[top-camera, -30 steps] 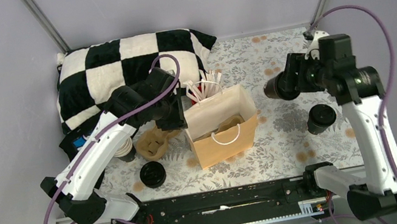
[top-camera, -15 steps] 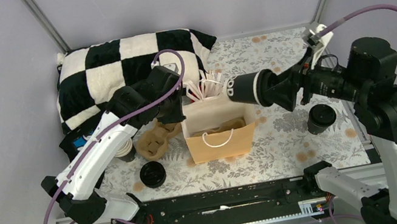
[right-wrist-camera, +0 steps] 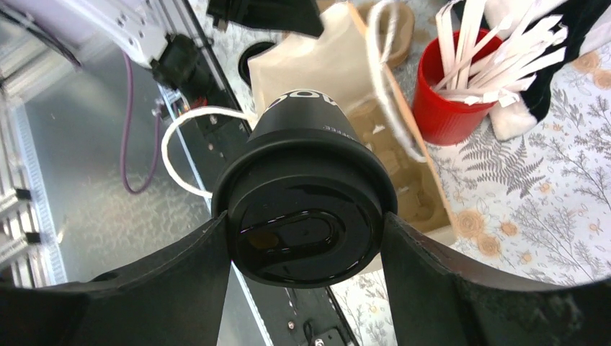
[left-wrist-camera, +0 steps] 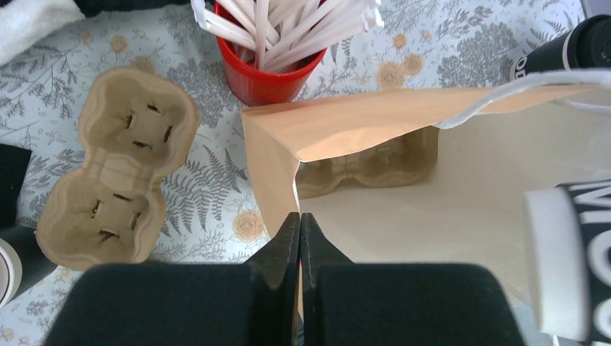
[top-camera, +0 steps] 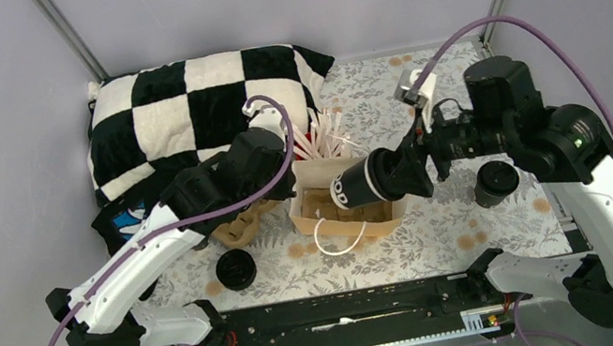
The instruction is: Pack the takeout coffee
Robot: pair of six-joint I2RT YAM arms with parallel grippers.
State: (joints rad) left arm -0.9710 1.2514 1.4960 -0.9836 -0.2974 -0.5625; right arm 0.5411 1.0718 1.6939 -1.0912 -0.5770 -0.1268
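One takeout coffee cup (top-camera: pixel 368 180), dark with a black lid (right-wrist-camera: pixel 306 232), lies sideways in my right gripper (right-wrist-camera: pixel 306 225), which is shut on its sides just above the mouth of the brown paper bag (top-camera: pixel 358 219). Its pale base (left-wrist-camera: pixel 555 263) shows at the bag's opening in the left wrist view. My left gripper (left-wrist-camera: pixel 300 225) is shut on the bag's left edge (left-wrist-camera: pixel 277 169). A cardboard carrier (left-wrist-camera: pixel 367 162) lies inside the bag. The second lidded cup (top-camera: pixel 496 181) stands on the table to the right.
An empty two-cup carrier (top-camera: pixel 240 223) and a stack of black lids (top-camera: pixel 235 269) lie left of the bag. A red cup of straws (left-wrist-camera: pixel 266 68) stands behind it. A checkered pillow (top-camera: pixel 177 110) fills the back left. The bag's white handle (top-camera: pixel 338 236) hangs forward.
My right arm has swung left, carrying the cup from the right side to over the bag. The left gripper has shut on the bag's edge and the bag has tipped forward.
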